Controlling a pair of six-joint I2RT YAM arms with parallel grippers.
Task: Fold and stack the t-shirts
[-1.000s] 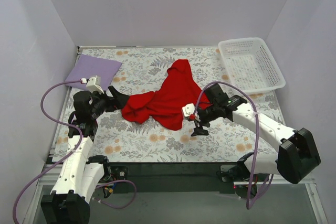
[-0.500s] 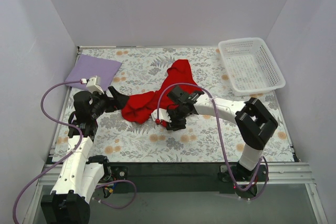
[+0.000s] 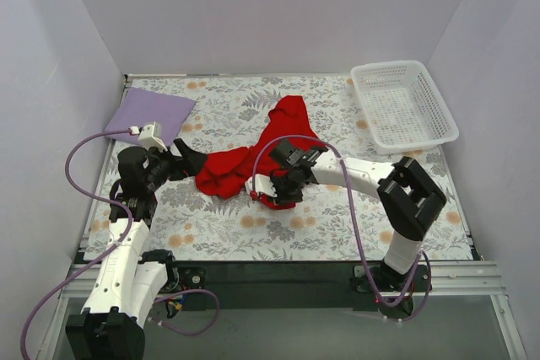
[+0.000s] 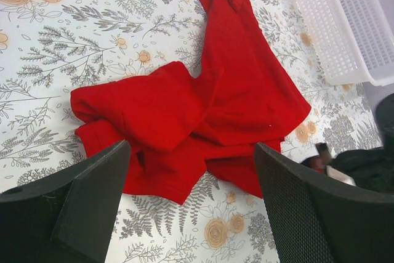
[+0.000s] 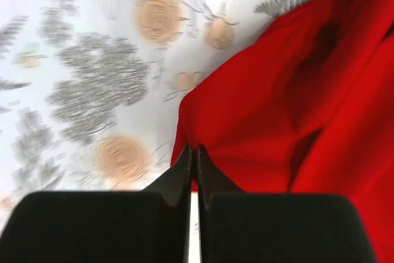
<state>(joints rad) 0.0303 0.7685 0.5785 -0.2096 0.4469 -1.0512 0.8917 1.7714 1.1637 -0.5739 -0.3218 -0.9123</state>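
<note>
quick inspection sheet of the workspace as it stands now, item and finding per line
surface: floral table, flat
job's things: red t-shirt crumpled mid-table, unfolded; lilac t-shirt lying flat at far left corner, apart from it
clutter: white basket at far right, nothing seen inside
grippers: left pincer open, facing the red t-shirt, not touching it; right pincer shut on the red t-shirt's near edge
cables: purple cable loops off each arm; the right one arcs above the red t-shirt
surroundings: plain pale walls on three sides
</note>
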